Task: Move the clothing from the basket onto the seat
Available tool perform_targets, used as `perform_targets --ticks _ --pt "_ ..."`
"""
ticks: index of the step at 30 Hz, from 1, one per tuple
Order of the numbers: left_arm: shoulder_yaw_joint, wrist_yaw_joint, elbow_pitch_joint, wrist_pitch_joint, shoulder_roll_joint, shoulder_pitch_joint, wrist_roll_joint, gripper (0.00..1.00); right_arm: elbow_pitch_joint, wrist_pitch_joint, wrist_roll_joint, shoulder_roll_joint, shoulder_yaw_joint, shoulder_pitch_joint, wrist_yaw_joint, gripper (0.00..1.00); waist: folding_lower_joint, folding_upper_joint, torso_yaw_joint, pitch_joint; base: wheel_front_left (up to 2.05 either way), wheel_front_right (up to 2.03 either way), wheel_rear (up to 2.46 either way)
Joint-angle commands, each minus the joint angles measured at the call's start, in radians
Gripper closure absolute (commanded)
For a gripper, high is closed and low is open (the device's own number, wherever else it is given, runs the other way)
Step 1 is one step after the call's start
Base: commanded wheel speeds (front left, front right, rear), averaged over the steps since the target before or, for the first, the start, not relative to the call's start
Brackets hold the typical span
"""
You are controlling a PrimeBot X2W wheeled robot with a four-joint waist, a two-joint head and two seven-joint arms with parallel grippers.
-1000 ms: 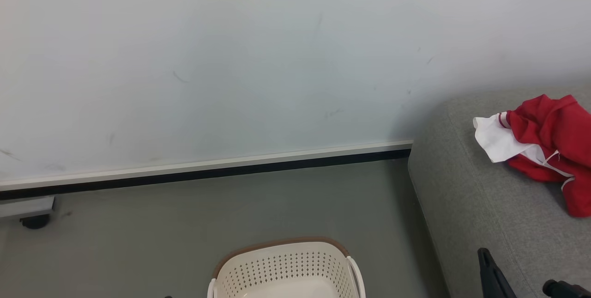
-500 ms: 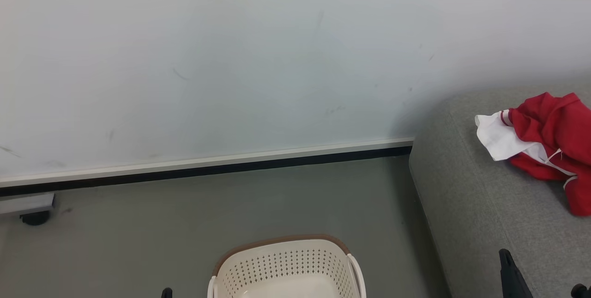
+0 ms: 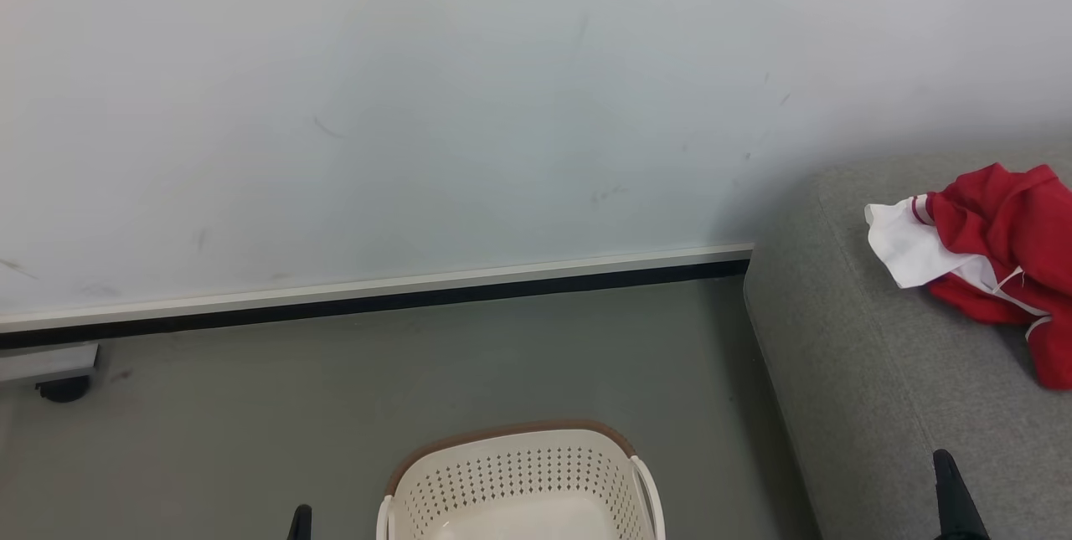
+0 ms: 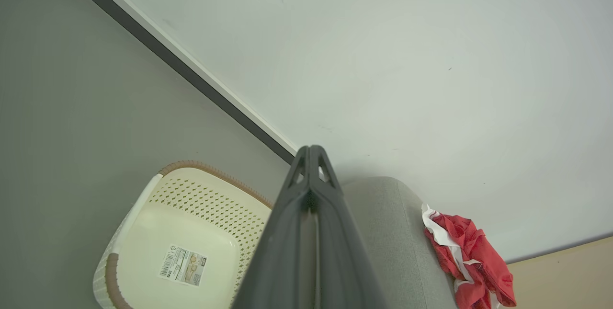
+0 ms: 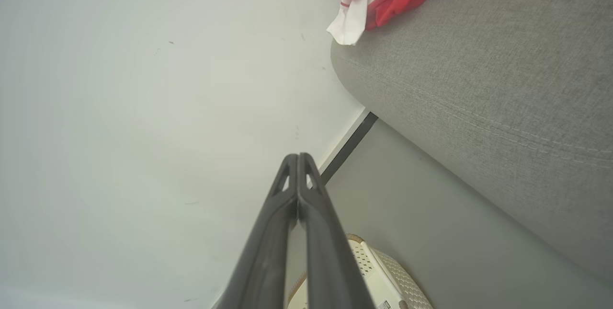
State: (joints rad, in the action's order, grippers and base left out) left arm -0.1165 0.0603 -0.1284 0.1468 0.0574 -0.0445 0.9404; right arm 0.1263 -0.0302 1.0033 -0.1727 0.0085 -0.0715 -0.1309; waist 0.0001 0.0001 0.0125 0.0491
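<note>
red-and-white sports clothing (image 3: 997, 255) lies crumpled on the grey sofa seat (image 3: 846, 372), by the wall, well apart from the cream laundry basket (image 3: 519, 481) on the floor (image 3: 251, 439). the left wrist view has the basket's bottom w/ its label sticker (image 4: 183, 264) and no garment on the part seen. left gripper (image 4: 311, 155) and right gripper (image 5: 298, 160) are both pinched shut, fingers touching, nothing held. judgement: transfer looks done; the step in hand is prob. a last check. do it well: look into the basket's near end, keep both arms off rim & cushion edge, don't snag the pile.
</note>
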Motion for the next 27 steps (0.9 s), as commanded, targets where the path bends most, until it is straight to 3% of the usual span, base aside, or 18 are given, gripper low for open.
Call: perform_targets --ticks 1,27 --pt "-0.002 0.007 0.003 -0.005 0.002 0.025 0.032 1.00 -0.008 0.009 0.035 0.002 -0.016 0.020 0.000 1.00 -0.0001 -0.0001 0.000 -0.001 0.00 0.00 0.00" --pt "-0.013 0.036 -0.050 -0.046 -0.002 0.089 0.318 1.00 0.003 0.119 0.301 0.038 -0.147 0.038 0.000 1.00 -0.0001 -0.0001 -0.004 -0.020 0.00 0.00 0.00"
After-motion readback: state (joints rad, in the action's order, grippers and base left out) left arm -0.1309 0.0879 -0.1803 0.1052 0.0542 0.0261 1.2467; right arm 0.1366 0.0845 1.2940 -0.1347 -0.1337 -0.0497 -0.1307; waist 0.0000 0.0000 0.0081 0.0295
